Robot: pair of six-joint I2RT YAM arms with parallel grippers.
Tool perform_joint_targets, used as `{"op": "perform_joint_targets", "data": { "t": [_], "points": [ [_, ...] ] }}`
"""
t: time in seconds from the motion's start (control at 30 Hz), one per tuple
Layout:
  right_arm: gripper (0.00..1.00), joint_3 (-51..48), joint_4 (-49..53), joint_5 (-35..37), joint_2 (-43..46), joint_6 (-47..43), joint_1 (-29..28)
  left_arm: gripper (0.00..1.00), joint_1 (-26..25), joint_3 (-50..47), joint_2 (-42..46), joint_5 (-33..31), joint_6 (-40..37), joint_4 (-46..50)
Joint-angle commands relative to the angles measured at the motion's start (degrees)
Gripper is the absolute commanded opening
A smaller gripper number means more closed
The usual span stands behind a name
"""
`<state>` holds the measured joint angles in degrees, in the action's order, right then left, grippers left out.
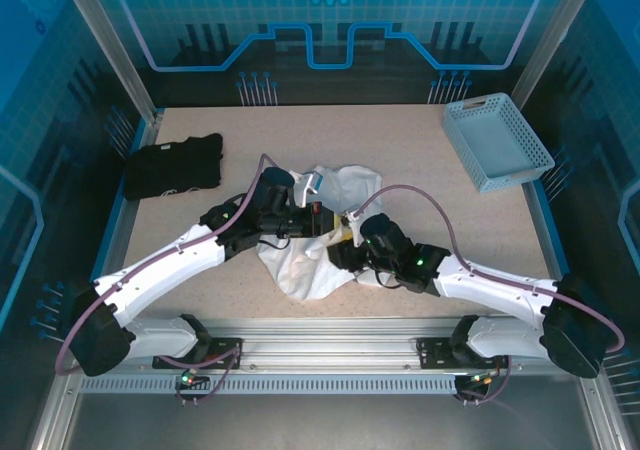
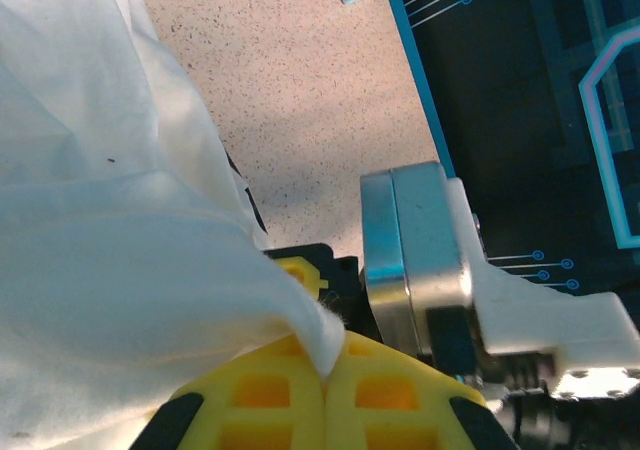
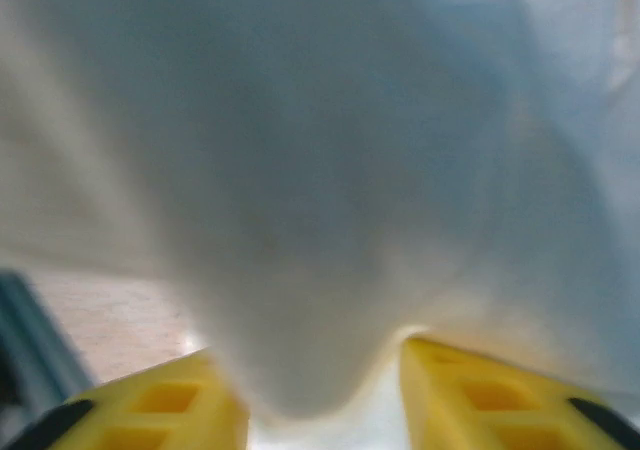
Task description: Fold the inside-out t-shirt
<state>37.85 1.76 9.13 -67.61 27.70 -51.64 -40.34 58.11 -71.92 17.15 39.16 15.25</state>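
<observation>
The inside-out t-shirt [image 1: 310, 265] sits crumpled mid-desk [image 1: 420, 160], left tool [image 2: 325, 370] pinched tight on its cloth, probably to spread it flat, right tool [image 3: 320, 395] half-spread around a bunch, can't tell if it's gripping.

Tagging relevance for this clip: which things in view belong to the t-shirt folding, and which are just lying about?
Part of the job:
- inside-out t-shirt, crumpled at the table's middle
- left end effector, pinching its cloth
- right end effector, with cloth between its fingers

Just lying about:
- black folded garment, far left
- light blue basket, far right
</observation>
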Motion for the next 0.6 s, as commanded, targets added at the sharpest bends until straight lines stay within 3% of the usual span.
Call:
{"op": "perform_joint_targets", "data": {
  "t": [0.0, 0.23, 0.37, 0.47, 0.57],
  "points": [
    [0.28, 1.1, 3.7, 7.7, 2.7, -1.9, 1.9, 0.0, 2.1, 0.1, 2.7, 1.1, 1.3, 1.0],
    [0.11, 5.4, 12.1, -5.5, 4.5, -12.1, 15.0, 0.0, 6.3, 0.0, 5.2, 9.2, -1.6, 0.5],
    [0.01, 12.2, 18.1, -7.3, -0.7, -15.1, 16.2, 0.0, 6.5, -0.4, 5.3, 11.7, 1.5, -3.8],
    [0.02, 17.0, 23.2, -6.9, -3.2, -14.4, 16.1, 0.0, 6.5, -1.6, 5.2, 10.0, 5.8, -7.3],
    [0.1, 13.8, 21.7, -8.2, 1.8, -15.2, 15.4, 0.0, 6.5, -3.0, 5.6, 6.2, 8.7, -8.8]
  ]
}}
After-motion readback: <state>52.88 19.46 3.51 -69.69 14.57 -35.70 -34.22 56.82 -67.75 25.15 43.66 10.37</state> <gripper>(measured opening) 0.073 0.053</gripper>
